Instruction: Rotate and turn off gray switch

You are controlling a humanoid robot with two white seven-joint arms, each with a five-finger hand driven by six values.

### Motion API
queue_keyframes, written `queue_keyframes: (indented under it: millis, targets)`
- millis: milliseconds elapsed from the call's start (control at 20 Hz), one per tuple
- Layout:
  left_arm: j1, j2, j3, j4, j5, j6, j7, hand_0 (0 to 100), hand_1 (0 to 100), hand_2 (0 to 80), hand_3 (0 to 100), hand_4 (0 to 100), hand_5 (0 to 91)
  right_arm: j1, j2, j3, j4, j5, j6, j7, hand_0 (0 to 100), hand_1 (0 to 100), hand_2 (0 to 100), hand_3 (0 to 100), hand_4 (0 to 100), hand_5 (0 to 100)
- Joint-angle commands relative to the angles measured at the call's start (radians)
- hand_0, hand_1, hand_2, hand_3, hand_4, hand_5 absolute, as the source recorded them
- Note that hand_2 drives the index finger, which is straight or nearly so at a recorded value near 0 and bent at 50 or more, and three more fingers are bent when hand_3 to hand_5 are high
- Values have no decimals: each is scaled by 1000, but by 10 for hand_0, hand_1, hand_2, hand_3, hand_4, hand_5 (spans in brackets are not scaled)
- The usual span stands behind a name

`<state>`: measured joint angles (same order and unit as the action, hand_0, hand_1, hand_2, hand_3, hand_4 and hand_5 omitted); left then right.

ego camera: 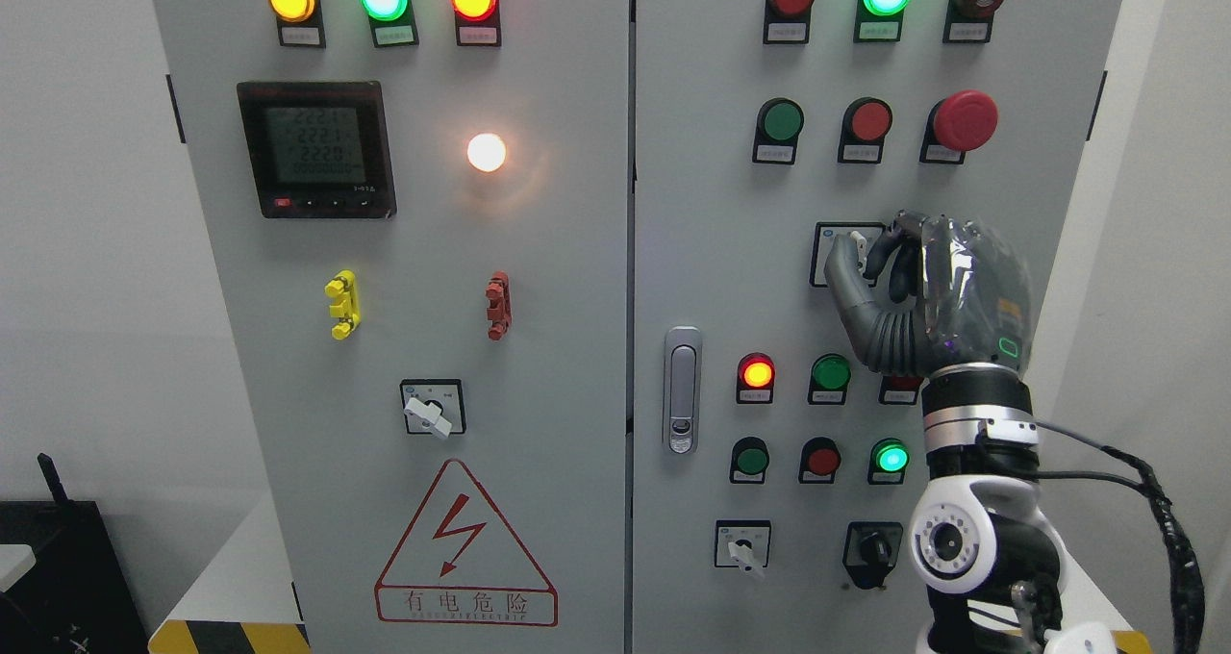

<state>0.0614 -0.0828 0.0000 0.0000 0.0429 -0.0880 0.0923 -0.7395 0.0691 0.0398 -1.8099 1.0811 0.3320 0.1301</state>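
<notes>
Gray switch (859,253) on a white square plate, right door of the cabinet (539,279), below the row of green, red and mushroom-shaped red buttons; mostly hidden by fingers. Right hand (880,260) raised from the lower right, dark rubbery ribbed fingers (846,279) curled and pinching the switch handle, thumb at its left, back of the palm wrapped in glossy clear film. Below it a polished metal wrist ring, white rounded arm housing and black cables looping right.

Flat matte gray sheet-metal doors. Round glowing lamps along the top, yellow, green, orange. Square black meter (316,149) with a pale display on the left door, a lit white lamp (487,152) beside it. Chrome oblong door latch (682,389) near the seam. Red triangular warning sign (466,548) low on the left door.
</notes>
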Motion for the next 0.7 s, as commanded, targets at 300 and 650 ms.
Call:
queue_keyframes:
  millis: [300, 650]
  targets:
    - [0, 0, -2, 14, 0, 1, 0, 120, 389, 0, 0, 0, 0, 3, -2, 2, -8, 0, -7, 0, 490, 376, 716, 977, 943, 1000]
    - [0, 0, -2, 14, 0, 1, 1, 120, 389, 0, 0, 0, 0, 8, -5, 0, -14, -1, -8, 0, 431, 373, 717, 978, 944, 1000]
